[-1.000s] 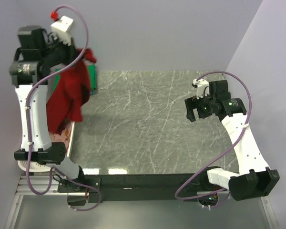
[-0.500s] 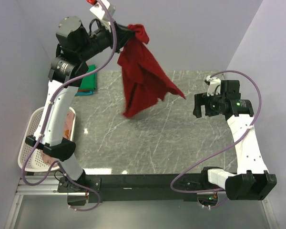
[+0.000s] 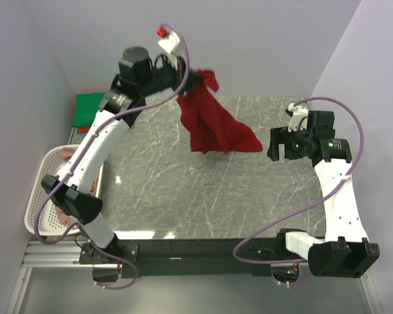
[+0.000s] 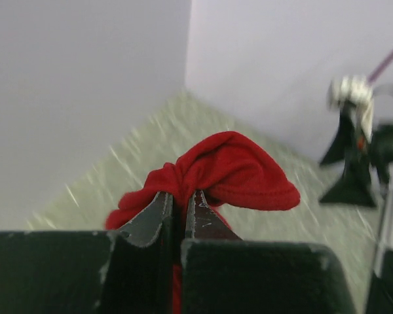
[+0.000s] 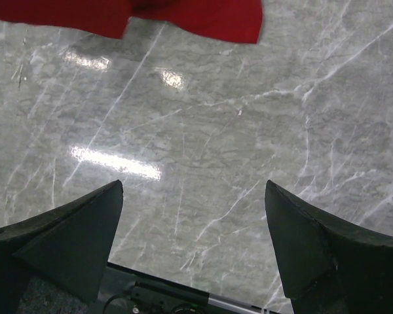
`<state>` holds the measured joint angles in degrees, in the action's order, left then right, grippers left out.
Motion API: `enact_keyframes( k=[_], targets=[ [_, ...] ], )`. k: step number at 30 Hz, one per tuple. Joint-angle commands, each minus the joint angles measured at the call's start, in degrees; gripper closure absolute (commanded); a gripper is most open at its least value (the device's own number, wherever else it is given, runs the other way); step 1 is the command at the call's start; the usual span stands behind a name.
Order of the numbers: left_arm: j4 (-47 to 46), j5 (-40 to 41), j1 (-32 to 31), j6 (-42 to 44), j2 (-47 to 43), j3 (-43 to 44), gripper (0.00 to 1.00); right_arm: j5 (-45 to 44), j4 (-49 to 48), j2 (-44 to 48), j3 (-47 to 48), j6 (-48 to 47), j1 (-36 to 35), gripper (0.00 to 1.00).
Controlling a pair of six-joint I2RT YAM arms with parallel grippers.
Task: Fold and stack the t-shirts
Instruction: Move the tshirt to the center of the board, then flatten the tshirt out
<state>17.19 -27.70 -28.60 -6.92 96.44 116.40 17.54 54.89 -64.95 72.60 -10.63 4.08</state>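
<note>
One red shirt aloft

Grey marble table (image 3: 203, 196). Dark red t-shirt (image 3: 213, 127) hangs over its far middle, bunched top pinched tight in the left gripper (image 4: 179, 199). White basket (image 3: 34, 219) near left. Green t-shirt (image 3: 88, 108) far left. Right gripper (image 5: 193, 196) at right, jaws wide, holding nothing.

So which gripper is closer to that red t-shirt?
Left. The left gripper is shut on the red t-shirt at its bunched top, holding it up over the far side of the table. The right gripper is open, off to the shirt's right, not touching it.
</note>
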Motion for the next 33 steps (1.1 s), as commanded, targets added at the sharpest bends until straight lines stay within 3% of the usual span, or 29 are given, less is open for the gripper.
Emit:
enact_keyframes(
  k=[1,2,4,5,7,8,9,11,15,22,25,26,33],
  targets=[
    [-2.6,-4.4,-0.1,-1.0,-7.1,-9.3,0.94,1.5,-1.0,1.1,-0.8,-1.8,0.4,0.05],
    [-0.4,-4.5,0.1,0.3,-9.3,-15.0,0.82,1.8,-0.8,1.1,-1.1,-2.4,0.4,0.05],
    [2.9,-4.4,3.1,0.8,-10.9,-22.0,0.66,2.9,0.3,0.5,-1.7,-4.7,0.4,0.05],
    [4.1,-8.2,5.4,-0.5,-11.4,-24.1,0.54,3.2,0.6,0.3,-2.0,-5.3,0.3,0.05],
    [6.9,-13.4,14.2,-1.0,-12.3,-28.3,0.44,3.5,0.6,-0.5,-2.8,-6.4,0.4,0.05],
    [7.2,-15.4,17.0,-0.2,-13.3,-32.7,0.27,3.6,0.5,-1.0,-3.5,-6.8,0.2,0.05],
    [7.9,-15.3,19.4,0.6,-13.8,-34.6,0.24,3.6,0.3,-2.1,-3.8,-7.3,0.2,0.05],
    [10.0,-14.3,24.5,4.4,-14.3,-38.0,0.22,2.9,-0.5,-3.7,-4.1,-7.6,-0.6,0.05],
    [14.7,-15.4,27.0,11.1,-13.7,-39.9,0.21,1.2,-2.5,-11.9,-1.6,-6.9,-2.2,0.09],
    [19.0,-13.0,16.7,17.3,-10.9,-45.4,0.19,-0.6,-9.4,-27.3,9.1,-4.8,-3.4,0.14],
    [18.8,-9.5,11.6,16.9,-9.8,-47.8,0.13,-1.9,-11.7,-34.4,14.9,-3.4,-3.8,0.14],
    [18.8,-7.4,10.7,17.1,-9.3,-48.1,0.07,-2.2,-11.9,-36.3,16.5,-3.1,-3.8,0.15],
    [20.3,-2.0,8.9,17.5,-6.6,-50.3,0.04,-5.6,-14.1,-52.3,28.0,0.5,-5.6,0.15]
  ],
)
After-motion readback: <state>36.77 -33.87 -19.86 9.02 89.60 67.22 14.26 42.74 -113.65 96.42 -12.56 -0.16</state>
